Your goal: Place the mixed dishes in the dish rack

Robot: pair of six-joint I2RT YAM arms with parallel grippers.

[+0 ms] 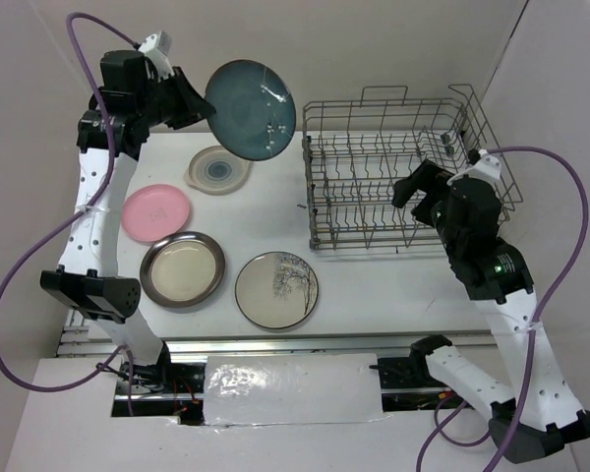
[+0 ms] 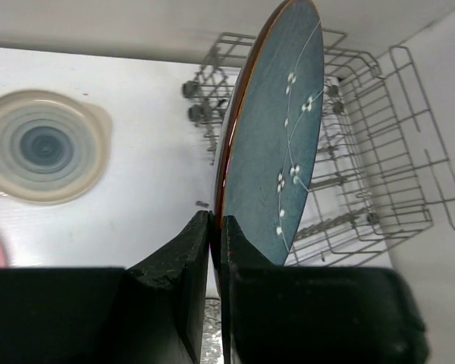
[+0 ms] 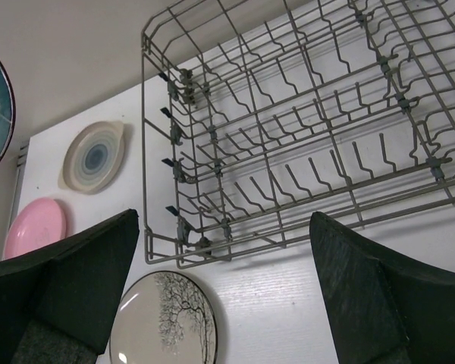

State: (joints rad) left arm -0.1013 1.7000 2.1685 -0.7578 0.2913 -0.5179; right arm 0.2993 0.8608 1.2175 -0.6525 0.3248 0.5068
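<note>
Aloft, the left pincer (image 2: 216,221) clamps the teal plate (image 2: 277,136) on edge, face toward the dish rack (image 1: 393,187).

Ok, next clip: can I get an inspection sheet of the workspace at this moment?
Surface: white table, four plates lying flat on its left half.
Job's things: dish rack on the right, nothing in it; dark teal plate held up on edge; cream plate with blue centre, pink plate, brown-rimmed cream plate and branch-drawing plate on the table.
Clutter: small dark speck left of the rack.
Hands: left hand shut on the teal plate's rim; right hand open, near the rack.
Cables: purple cables looping off both arms.
Surroundings: white walls; crinkled clear sheet at the near edge.
</note>
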